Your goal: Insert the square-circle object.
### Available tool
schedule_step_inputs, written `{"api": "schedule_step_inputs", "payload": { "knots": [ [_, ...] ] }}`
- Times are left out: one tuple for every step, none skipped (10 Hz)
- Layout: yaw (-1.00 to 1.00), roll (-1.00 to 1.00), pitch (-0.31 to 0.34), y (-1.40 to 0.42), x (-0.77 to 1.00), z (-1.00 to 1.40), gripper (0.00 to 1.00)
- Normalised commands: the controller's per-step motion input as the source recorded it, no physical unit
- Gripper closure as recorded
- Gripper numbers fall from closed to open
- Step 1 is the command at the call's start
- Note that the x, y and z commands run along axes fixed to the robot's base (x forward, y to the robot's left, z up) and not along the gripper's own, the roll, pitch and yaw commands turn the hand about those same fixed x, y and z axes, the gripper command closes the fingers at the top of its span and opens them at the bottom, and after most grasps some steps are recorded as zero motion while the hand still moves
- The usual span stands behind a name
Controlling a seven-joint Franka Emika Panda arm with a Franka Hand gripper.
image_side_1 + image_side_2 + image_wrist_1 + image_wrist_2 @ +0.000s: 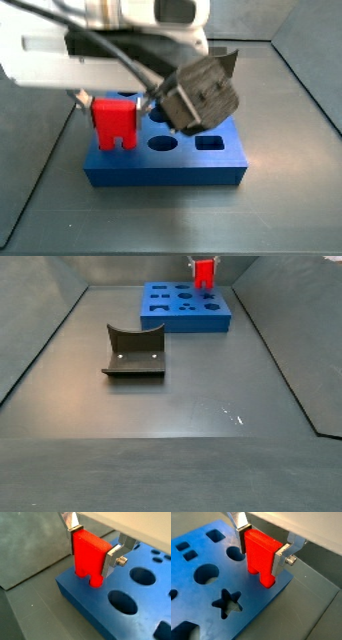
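My gripper point(92, 554) is shut on a red two-pronged piece point(88, 557), the prongs about the same length. It also shows in a wrist view point(261, 559) between the silver fingers point(282, 558). The piece hangs upright with its prong tips at the top face of the blue board point(83, 597), near one corner. In both side views the red piece point(115, 122) point(203, 274) stands over the board point(167, 172) point(187, 324). No small olive-grey block shows in any view.
The board has several shaped holes, among them a star point(228, 602) and round holes point(122, 601). The dark fixture point(134, 353) stands on the grey floor in front of the board. Grey walls enclose the floor. The wrist's dark body point(201, 95) hides part of the board.
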Motion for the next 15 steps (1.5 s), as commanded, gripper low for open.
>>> {"api": "schedule_step_inputs", "payload": {
  "knots": [
    [-0.28,-0.10,-0.154,0.05,-0.13,-0.85,1.00],
    [-0.32,-0.02,-0.100,0.05,-0.15,-1.00,1.00],
    [-0.33,-0.01,-0.073,0.07,-0.19,-1.00,1.00],
    [-0.28,-0.02,-0.106,0.05,-0.10,-1.00,1.00],
    [0.00,-0.06,-0.160,0.12,0.00,-0.93,1.00],
    [0.00,-0.07,-0.210,0.10,0.00,-0.83,1.00],
    [0.00,-0.04,-0.199,0.12,0.00,-0.85,1.00],
    [0.15,0.09,-0.227,0.00,-0.09,-0.80,1.00],
    [0.81,0.29,-0.216,0.00,-0.10,-0.51,1.00],
    [0.65,0.37,-0.126,-0.04,-0.07,-0.47,1.00],
    [0.25,0.33,-0.006,-0.25,0.01,-0.64,1.00],
    [0.00,0.28,0.000,-0.30,0.26,-0.79,1.00],
    [-0.26,0.18,0.027,-0.30,0.33,-0.93,1.00],
    [-0.41,0.08,0.000,-0.17,0.19,-1.00,1.00],
    [-0.38,0.02,-0.003,-0.07,0.08,-1.00,1.00]
  ]
}}
